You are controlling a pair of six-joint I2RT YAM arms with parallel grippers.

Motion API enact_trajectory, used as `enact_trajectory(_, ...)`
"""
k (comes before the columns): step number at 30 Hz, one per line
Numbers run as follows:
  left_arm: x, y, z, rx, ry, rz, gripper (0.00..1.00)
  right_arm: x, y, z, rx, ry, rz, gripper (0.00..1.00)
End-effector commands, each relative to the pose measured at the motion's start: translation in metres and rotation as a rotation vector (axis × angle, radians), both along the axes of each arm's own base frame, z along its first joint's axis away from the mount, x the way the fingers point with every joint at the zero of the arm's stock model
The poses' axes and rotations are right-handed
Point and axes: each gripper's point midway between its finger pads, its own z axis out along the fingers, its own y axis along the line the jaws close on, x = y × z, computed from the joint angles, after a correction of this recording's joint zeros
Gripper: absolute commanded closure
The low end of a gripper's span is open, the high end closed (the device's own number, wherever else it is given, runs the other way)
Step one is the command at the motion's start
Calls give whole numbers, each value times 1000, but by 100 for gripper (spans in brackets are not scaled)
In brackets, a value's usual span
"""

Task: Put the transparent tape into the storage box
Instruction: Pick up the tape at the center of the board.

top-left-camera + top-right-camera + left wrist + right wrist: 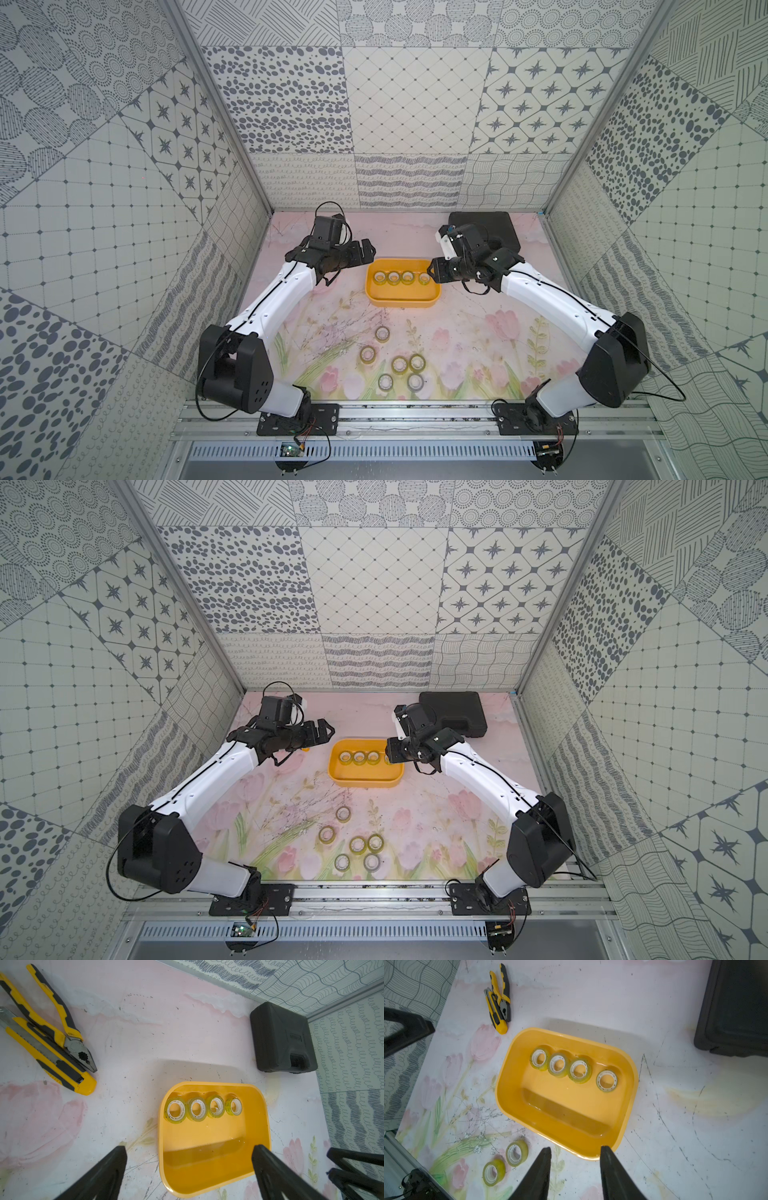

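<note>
So, I hold left fingers [104, 1172] and right fingers [538, 1169] spread, empty, by the storage box [399, 301], its four tape rolls [175, 1120] rowed along one wall, likely leaving room for six loose rolls [523, 1150].

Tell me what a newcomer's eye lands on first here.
The shallow yellow plastic tub at mid-table holds four transparent tape rolls along its far wall. Six more rolls lie loose nearer the front. The left end effector and right end effector hover open near the tub.
</note>
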Motion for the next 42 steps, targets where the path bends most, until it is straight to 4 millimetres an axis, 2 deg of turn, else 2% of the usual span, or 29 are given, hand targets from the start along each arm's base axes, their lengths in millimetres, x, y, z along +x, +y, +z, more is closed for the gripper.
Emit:
enact_trajectory(1, -22, 7, -2, 1, 7, 19, 1, -18, 4, -2, 49, -7, 34, 56)
enact_trajectory(5, -39, 11, -14, 47, 35, -17, 1, -45, 1, -26, 31, 34, 57, 56)
enact_trajectory(7, -37, 15, -15, 59, 49, 9, 1, -57, -2, -43, 29, 64, 52, 56)
enact_trajectory(11, -32, 7, -9, 35, 32, -23, 1, -76, -3, -71, 42, 135, 50, 56)
enact_trajectory(16, -34, 5, -18, 46, 61, -48, 1, -99, 8, -100, 41, 227, 99, 56)
enact_trajectory(23, -45, 20, -12, 95, 30, -9, 1, -126, 29, -111, 36, 280, 179, 56)
enact_trajectory(28, -45, 18, -12, 70, 33, 10, 1, -142, 34, -114, 12, 285, 208, 56)
enact_trajectory(33, -35, 9, -5, 69, 30, -47, 1, -154, 35, -126, -29, 305, 234, 56)
enact_trajectory(38, -14, 2, 6, 90, 37, -89, 1, -157, 34, -134, -60, 295, 221, 56)
enact_trajectory(42, -7, 2, -5, 65, 44, -66, 1, -166, 33, -137, -81, 309, 235, 56)
